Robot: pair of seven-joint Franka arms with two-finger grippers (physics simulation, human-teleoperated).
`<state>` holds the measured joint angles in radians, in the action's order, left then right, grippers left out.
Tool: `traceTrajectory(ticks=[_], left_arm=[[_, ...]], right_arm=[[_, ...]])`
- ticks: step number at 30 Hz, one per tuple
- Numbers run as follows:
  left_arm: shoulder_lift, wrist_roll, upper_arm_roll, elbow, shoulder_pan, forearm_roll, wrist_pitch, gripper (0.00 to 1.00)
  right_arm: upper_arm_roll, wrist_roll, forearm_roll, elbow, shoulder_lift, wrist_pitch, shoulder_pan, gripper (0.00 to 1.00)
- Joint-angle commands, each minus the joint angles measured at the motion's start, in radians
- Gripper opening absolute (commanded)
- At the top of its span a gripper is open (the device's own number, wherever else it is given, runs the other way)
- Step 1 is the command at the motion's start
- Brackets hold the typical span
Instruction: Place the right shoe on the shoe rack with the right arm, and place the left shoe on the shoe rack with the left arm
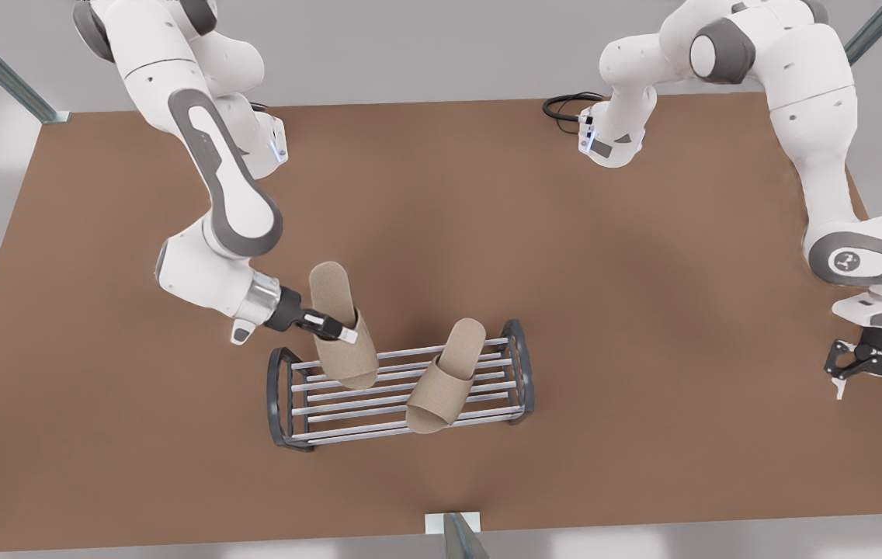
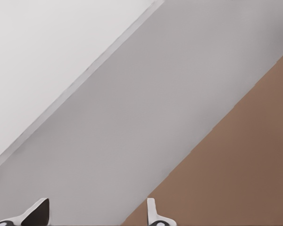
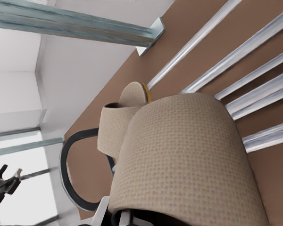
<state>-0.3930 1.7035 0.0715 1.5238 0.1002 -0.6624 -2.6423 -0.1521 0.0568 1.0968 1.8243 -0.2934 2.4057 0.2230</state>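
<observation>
Two beige slippers with wide woven straps and open toes show by the shoe rack (image 1: 401, 386), a low frame of silver bars between dark arched ends on the brown tabletop (image 1: 565, 295). One slipper, the left shoe (image 1: 447, 376), lies tilted across the bars near the rack's end on the front view's right, with nothing touching it. The other slipper, the right shoe (image 1: 342, 324), hangs over the rack's other end, its toe above the bars and its heel sticking out past the rack's back edge. The right arm (image 1: 208, 155) bends down low beside the rack, and the right hand (image 1: 330, 326) is pinched tight on this slipper's strap. The left arm (image 1: 821, 155) waits well apart from the rack, near the tabletop's edge, and the left hand (image 1: 880, 376) points down with its fingers spread wide, holding nothing.
</observation>
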Motion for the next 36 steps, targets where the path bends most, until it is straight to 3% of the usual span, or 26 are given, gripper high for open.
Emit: traceTrajectory(ticks=[1, 2, 3, 4, 5, 15, 20, 23, 26, 30, 31, 34, 36], left_arm=[[0.135, -1.678, -0.159, -0.043, -0.030, 0.710, 0.903, 1.00], [0.151, -1.982, -0.174, -0.042, -0.108, 0.693, 0.903, 1.00], [0.155, -2.024, -0.179, -0.050, -0.142, 0.695, 0.904, 1.00], [0.154, -2.021, -0.174, -0.051, -0.146, 0.685, 0.944, 1.00], [0.135, -2.012, -0.168, -0.053, -0.148, 0.681, 0.966, 1.00], [0.114, -2.020, -0.188, -0.054, -0.151, 0.679, 0.947, 1.00], [0.117, -2.015, -0.187, -0.054, -0.149, 0.679, 0.926, 1.00], [0.114, -2.010, -0.187, -0.054, -0.149, 0.678, 0.924, 1.00], [0.123, -2.009, -0.187, -0.054, -0.149, 0.678, 0.921, 1.00], [0.131, -1.990, -0.147, -0.123, -0.149, 0.573, 1.041, 1.00], [0.131, -1.987, -0.147, -0.123, -0.149, 0.575, 1.041, 1.00], [0.154, -1.799, -0.125, -0.125, -0.154, 0.590, 1.167, 1.00], [0.163, -1.618, -0.064, -0.125, -0.171, 0.630, 1.225, 1.00]], right_arm=[[-0.015, 0.327, -0.011, 0.000, -0.012, 0.095, 0.007, 0.21], [-0.017, 0.321, -0.012, -0.002, -0.027, 0.096, 0.009, 0.21], [-0.017, 0.314, -0.020, -0.010, -0.045, 0.096, 0.015, 0.37], [-0.017, 0.321, -0.037, -0.040, -0.070, 0.112, 0.016, 0.91], [-0.017, 0.324, -0.041, -0.040, -0.075, 0.125, 0.018, 1.00], [-0.017, 0.324, -0.052, -0.049, -0.084, 0.144, 0.021, 1.00], [-0.017, 0.396, -0.133, 0.107, 0.080, -0.042, 0.009, 1.00], [-0.011, 0.511, -0.216, 0.075, 0.119, -0.155, -0.020, 1.00], [-0.012, 0.555, -0.229, 0.070, 0.099, -0.112, -0.019, 1.00], [0.058, 0.557, -0.589, 0.038, 0.180, -0.281, -0.068, 1.00], [0.078, 0.537, -0.770, -0.014, 0.188, -0.373, -0.094, 1.00], [0.120, 0.106, -1.054, -0.103, 0.185, -0.568, -0.154, 1.00], [0.144, -0.216, -1.106, -0.132, 0.162, -0.586, -0.223, 1.00]])
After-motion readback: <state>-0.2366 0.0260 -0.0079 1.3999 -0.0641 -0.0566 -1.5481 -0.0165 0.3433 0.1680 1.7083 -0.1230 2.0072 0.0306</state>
